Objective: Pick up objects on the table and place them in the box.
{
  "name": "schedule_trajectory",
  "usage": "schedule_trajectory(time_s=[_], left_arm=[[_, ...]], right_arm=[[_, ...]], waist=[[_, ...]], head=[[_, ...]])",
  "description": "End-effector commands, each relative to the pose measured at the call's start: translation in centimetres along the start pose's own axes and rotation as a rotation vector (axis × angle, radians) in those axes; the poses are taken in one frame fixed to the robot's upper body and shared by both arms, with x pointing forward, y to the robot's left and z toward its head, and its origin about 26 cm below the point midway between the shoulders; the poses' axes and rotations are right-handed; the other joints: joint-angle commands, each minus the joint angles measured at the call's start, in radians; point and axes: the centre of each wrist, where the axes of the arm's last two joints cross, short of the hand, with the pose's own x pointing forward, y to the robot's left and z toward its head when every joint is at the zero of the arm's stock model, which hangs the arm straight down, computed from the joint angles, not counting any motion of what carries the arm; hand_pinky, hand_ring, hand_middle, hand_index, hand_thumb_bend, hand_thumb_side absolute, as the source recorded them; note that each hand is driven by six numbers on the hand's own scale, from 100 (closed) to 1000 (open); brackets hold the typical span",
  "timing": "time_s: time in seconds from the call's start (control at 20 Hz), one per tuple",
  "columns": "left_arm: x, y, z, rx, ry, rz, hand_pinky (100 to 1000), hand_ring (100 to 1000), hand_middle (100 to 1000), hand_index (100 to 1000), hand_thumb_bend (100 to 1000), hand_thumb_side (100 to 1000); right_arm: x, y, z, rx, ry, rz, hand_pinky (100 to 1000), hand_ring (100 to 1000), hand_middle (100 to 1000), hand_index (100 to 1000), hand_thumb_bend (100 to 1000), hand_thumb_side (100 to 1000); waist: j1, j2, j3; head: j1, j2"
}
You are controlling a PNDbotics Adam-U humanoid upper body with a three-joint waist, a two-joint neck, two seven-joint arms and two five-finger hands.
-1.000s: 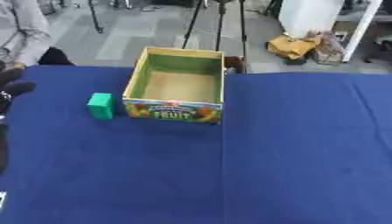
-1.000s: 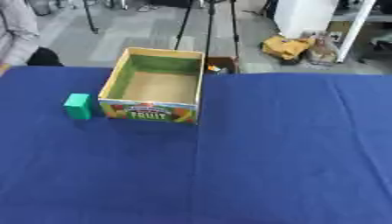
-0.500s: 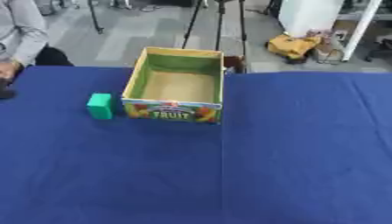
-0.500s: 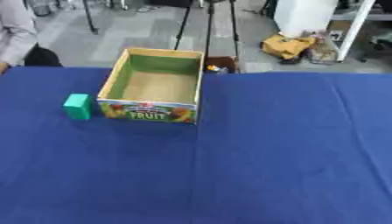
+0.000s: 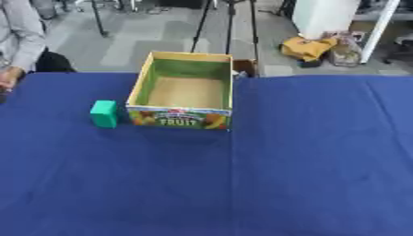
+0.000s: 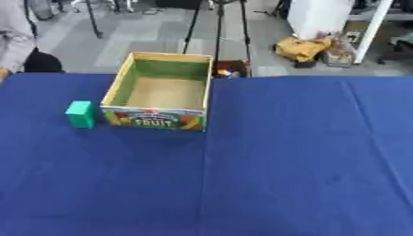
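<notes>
An open cardboard box [image 5: 182, 93] with green inner walls and a printed fruit front stood on the blue cloth-covered table [image 5: 266, 175], toward eleven o'clock from its middle. A small green rectangular block [image 5: 103, 114] stood just beside the box at its nine o'clock. Neither robot hand appeared, so their fingers could not be judged.

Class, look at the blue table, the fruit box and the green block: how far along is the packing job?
Done: nothing that shows; the open cardboard fruit box looks empty inside. In hand: nothing, as neither robot hand is in view. Left: the small green rectangular block stands on the blue tablecloth just left of the box, apart from it, and has yet to be picked up and placed inside.
</notes>
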Motion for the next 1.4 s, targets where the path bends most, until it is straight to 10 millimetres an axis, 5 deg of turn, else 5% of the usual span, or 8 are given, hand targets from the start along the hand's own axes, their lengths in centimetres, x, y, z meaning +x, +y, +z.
schedule_trajectory(time_s=[0.05,0.5,0.9,1.2,1.4], left_arm=[[0.4,2.3,-1.6,-0.125,0.001,-0.103,801,871,923,1000,100,799],[0.7,3.3,-5.3,-0.385,0.045,-0.466,808,888,934,1000,100,817],[-2.0,5.7,-6.7,-0.543,0.077,-0.546,799,894,929,1000,100,814],[-4.7,7.5,-6.8,-0.634,0.162,-0.547,805,908,948,1000,100,895],[-6.1,8.1,-6.9,-0.674,0.189,-0.532,805,906,944,1000,264,1000]], right_arm=[[0.5,-0.7,-0.6,0.01,-0.034,0.012,840,895,682,841,100,1000],[0.5,-0.5,-0.6,0.019,-0.036,0.003,840,895,681,841,100,1000],[0.5,-0.4,-0.6,0.035,-0.034,-0.006,841,896,679,841,100,1000],[0.6,-0.2,-0.6,0.044,-0.039,-0.015,841,896,678,841,100,1000],[0.6,-0.1,-0.7,0.05,-0.044,-0.023,842,897,676,841,100,1000]], waist=[[0.005,-0.019,0.0],[0.002,-0.021,-0.004],[0.005,-0.023,-0.011],[0.008,-0.021,-0.022],[0.01,-0.017,-0.033]], head=[[0.004,0.002],[0.021,0.004],[0.035,-0.001],[0.05,-0.009],[0.064,-0.016]])
